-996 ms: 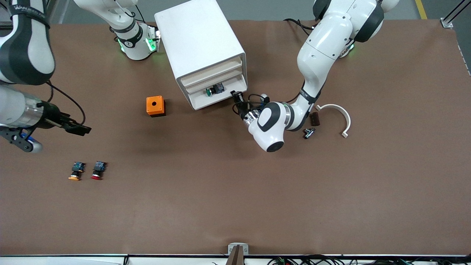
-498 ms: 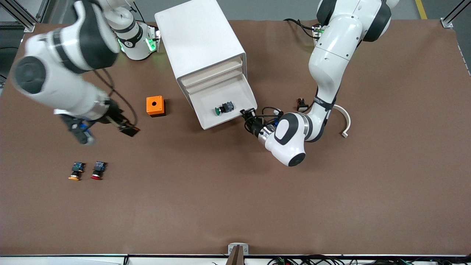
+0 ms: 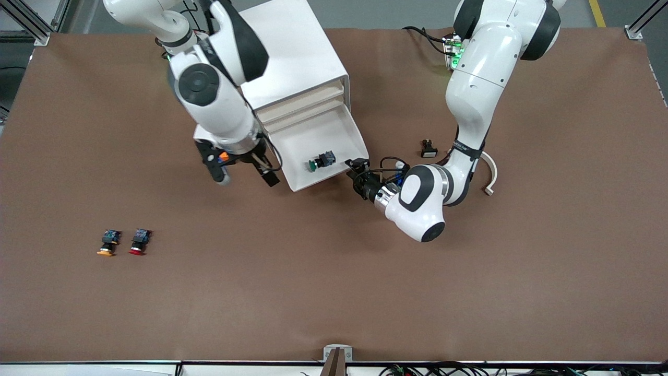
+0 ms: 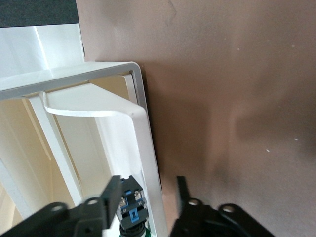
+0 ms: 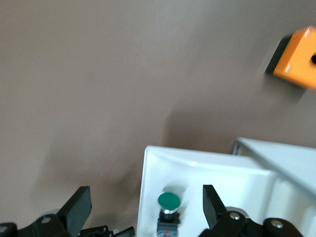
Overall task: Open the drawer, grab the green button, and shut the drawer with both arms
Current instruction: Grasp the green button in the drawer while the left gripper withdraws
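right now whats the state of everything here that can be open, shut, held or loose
drawer: pulled out of the cabinet, open
green button: lying loose in the drawer, not held
left gripper: at the drawer's front corner, jaws apart around its front edge
right gripper: open, empty, beside the drawer
upper drawers: shut
red button and yellow button: loose on the table

No legible text (perhaps too small)

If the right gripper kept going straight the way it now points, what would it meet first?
Probably the open drawer or the green-capped button in it, which sits between the right gripper's open jaws in its wrist view; depth is unclear.
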Tool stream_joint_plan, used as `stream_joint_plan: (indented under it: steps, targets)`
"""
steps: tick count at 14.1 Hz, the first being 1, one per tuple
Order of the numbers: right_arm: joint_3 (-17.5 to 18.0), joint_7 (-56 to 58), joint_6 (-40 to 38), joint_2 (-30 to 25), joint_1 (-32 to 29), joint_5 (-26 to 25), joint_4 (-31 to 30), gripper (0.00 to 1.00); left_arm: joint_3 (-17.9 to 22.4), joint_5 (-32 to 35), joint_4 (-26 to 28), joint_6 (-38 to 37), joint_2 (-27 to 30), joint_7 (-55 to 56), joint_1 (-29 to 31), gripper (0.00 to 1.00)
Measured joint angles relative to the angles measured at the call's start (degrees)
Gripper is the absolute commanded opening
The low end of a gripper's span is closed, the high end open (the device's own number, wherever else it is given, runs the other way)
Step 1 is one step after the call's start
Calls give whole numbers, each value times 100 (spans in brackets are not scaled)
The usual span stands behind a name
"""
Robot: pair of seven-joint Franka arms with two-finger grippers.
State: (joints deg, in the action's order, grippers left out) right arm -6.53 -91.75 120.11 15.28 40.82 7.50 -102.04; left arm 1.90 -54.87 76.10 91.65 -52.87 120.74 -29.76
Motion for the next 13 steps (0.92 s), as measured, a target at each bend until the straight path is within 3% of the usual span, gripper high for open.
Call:
stream_joint_plan:
  steps: [3, 9, 13]
  targets:
    - [-1, -595, 359, 340, 467, 0, 0, 100, 198, 0, -153, 9, 39, -25, 34, 99]
    - [-11, -1177, 663, 834, 1174, -8, 1, 100, 1060, 53, -518, -172, 384, -117, 386, 99]
    - [-20, -1258, 770, 1097, 1321, -32, 6, 100, 1496, 242, -675, -207, 790, -905, 604, 99]
